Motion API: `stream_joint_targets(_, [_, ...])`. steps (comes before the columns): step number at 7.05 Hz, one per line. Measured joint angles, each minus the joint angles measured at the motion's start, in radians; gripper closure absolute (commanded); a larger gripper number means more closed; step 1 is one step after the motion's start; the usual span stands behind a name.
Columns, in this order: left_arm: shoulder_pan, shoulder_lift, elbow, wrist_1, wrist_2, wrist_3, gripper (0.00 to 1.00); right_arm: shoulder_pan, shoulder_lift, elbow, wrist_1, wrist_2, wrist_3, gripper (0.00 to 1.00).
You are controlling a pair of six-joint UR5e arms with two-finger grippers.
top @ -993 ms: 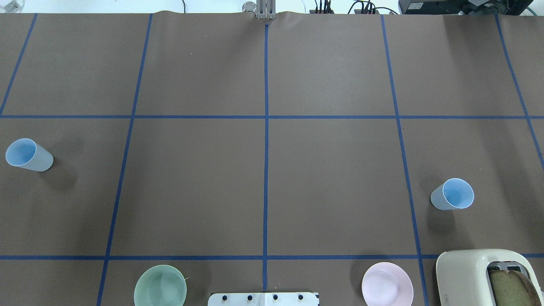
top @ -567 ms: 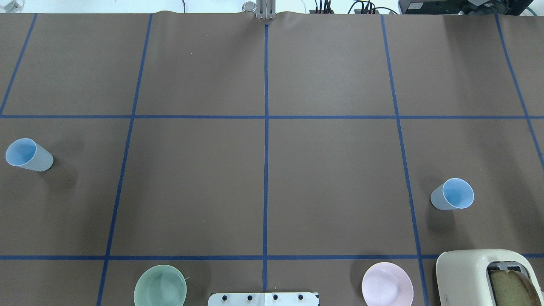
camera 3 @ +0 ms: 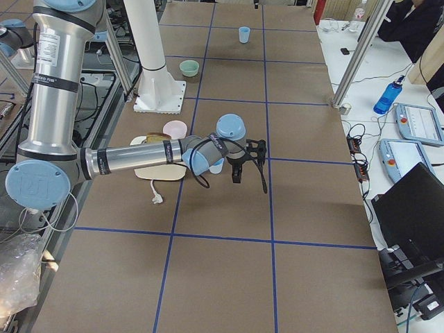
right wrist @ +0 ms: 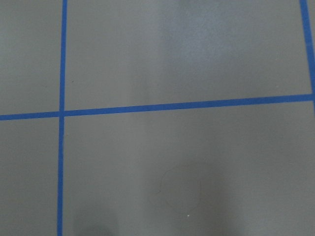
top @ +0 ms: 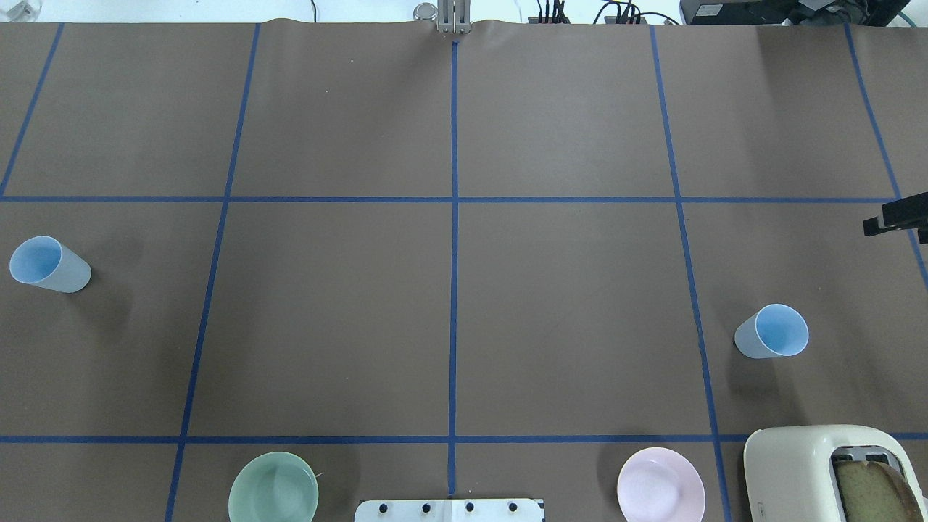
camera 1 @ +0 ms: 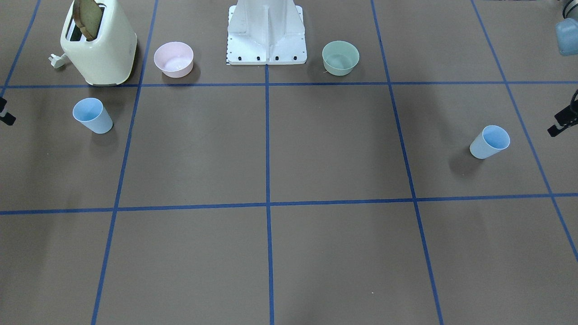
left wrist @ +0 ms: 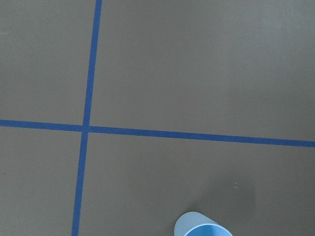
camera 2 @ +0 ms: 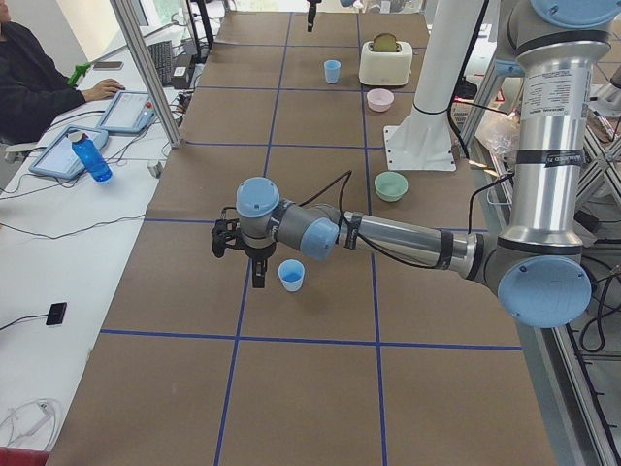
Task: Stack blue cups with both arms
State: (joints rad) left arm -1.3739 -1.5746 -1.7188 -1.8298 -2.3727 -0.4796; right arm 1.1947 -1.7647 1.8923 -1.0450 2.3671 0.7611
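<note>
Two pale blue cups stand upright far apart on the brown table. One cup [top: 49, 264] is at the left edge and also shows in the front view [camera 1: 490, 141]. The other cup [top: 772, 332] is on the right, near the toaster. My left gripper [camera 2: 239, 264] hovers well above the table near the left cup [camera 2: 291, 275], with its jaws apart and empty. That cup's rim shows at the bottom of the left wrist view [left wrist: 203, 227]. My right gripper [camera 3: 250, 179] hovers beyond the right cup, open and empty. One of its fingers [top: 893, 216] shows at the overhead view's right edge.
A cream toaster [top: 819, 471] with a slice of bread stands at the near right. A pink bowl [top: 660, 484] and a green bowl [top: 273, 487] flank the white base [top: 449, 510]. Blue tape lines grid the table.
A finger of my right gripper has come into the overhead view at the right edge. Both cups and the bowls have not moved.
</note>
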Motion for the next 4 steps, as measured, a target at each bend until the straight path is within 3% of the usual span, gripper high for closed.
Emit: stream_joint_targets(4, [0.051,0.009,0.083,-0.175,0.018,-0.078,0.02,-0.108,-0.128,0.009,0.147,-0.029,0.03,0.0])
